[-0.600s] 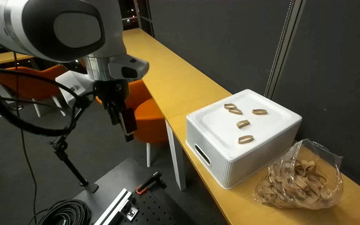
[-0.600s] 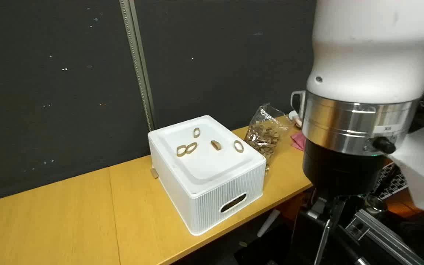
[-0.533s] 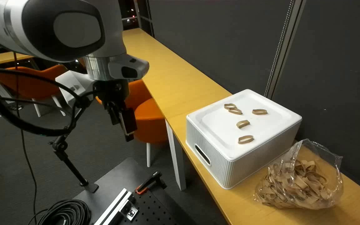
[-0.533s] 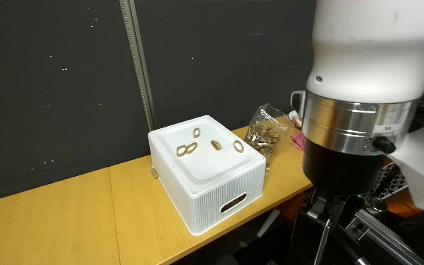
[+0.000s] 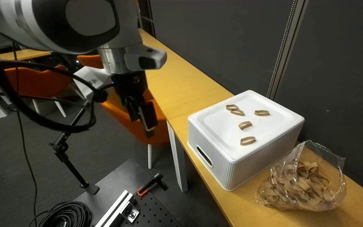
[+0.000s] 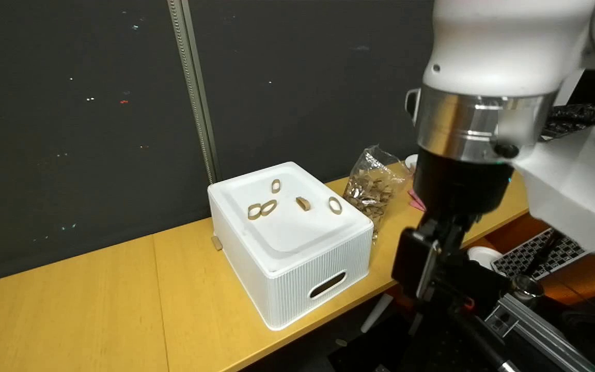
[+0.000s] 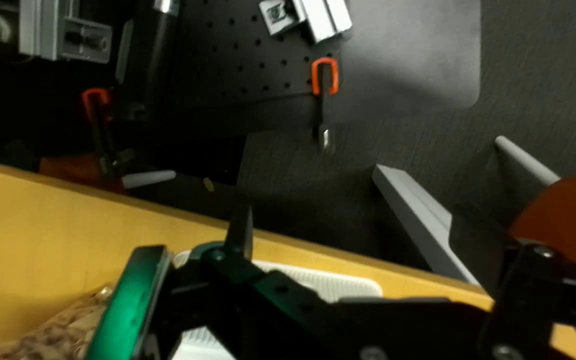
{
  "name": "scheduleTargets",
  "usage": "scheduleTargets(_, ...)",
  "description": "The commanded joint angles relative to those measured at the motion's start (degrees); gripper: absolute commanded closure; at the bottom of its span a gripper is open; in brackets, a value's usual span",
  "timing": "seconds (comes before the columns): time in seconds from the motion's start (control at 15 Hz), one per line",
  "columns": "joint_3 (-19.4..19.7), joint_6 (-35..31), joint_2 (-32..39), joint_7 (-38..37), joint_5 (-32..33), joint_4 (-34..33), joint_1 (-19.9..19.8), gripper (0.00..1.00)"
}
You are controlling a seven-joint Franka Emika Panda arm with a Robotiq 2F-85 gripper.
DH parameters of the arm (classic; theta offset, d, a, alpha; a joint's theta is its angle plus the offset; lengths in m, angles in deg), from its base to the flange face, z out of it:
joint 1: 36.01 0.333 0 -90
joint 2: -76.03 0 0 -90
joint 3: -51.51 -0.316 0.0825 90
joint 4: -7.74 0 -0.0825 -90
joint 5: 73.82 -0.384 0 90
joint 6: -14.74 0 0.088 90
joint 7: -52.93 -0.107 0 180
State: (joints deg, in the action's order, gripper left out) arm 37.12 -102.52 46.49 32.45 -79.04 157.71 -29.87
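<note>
A: Jaws?
B: Wide apart, nothing seen between them. Gripper [image 5: 142, 126] hangs by the table [image 5: 187, 88] edge, well apart from the white box [image 5: 222, 170].

A: And the rubber bands [image 5: 244, 124]?
B: Five on top of the box, two touching. More heaped in the clear bag [image 5: 301, 189], on the table beside the box.

A: Why up there?
B: My read: the box works as a raised stand, and its shallow recess should stop bands sliding off. Spacing probably keeps them from tangling, bar that pair. Bag presumably just contains the bulk.

A: What can't you make out?
B: Jaw gap is dark on dark in both exterior views; wrist view is clearer, but there the gripper blocks much of the box and the five bands don't show. Arm [image 6: 504, 57] is cut off at the top in both exterior views. Tan scrap [image 6: 217, 243] at the box's foot: band or not, can't tell. Also unsure whether the top is a lid or an upturned base.
</note>
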Motion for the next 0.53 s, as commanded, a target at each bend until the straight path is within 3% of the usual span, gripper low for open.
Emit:
scheduleTargets(0.0,5.19,-2.47,6.19,4.86,7.81,-7.53,-5.91,0.0)
scheduleTargets(0.2,9.56,-10.67,15.0,9.81,9.4,-13.06,-8.54,0.0)
scheduleTargets(0.47,12.83,-19.03,29.3,14.75,5.96,-22.14,-7.94,0.0)
